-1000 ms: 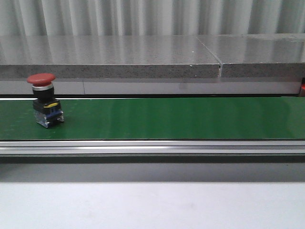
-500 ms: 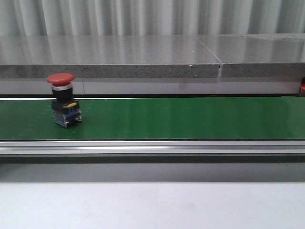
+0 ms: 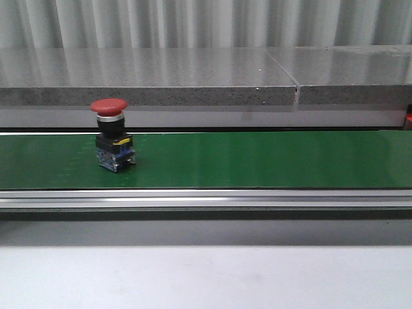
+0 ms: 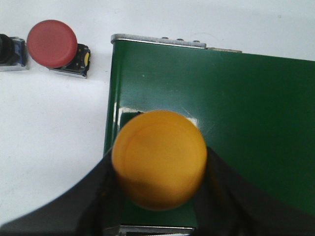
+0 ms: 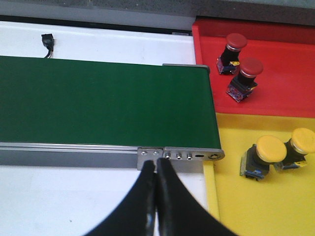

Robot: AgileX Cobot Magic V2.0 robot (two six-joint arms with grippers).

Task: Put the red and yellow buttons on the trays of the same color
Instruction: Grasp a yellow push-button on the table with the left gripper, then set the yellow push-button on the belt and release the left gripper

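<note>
Here the left pincer (image 4: 157, 196) pinches a yellow button (image 4: 158, 158) above the green belt's (image 4: 246, 123) end edge.

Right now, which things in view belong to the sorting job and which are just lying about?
Job:
- red button on the green belt
- yellow button in the left pincer
- red tray, two red buttons
- yellow tray, two yellow buttons

Lying about:
- small black connector
- grey stone ledge

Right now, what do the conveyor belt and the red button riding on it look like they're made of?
Green belt: smooth, semi-gloss, likely PVC or rubber, judging by its soft light reflections. Red button: matte red cap, apparently plastic; shiny metallic-looking collar beneath; black body over a blue, partly clear block.
</note>
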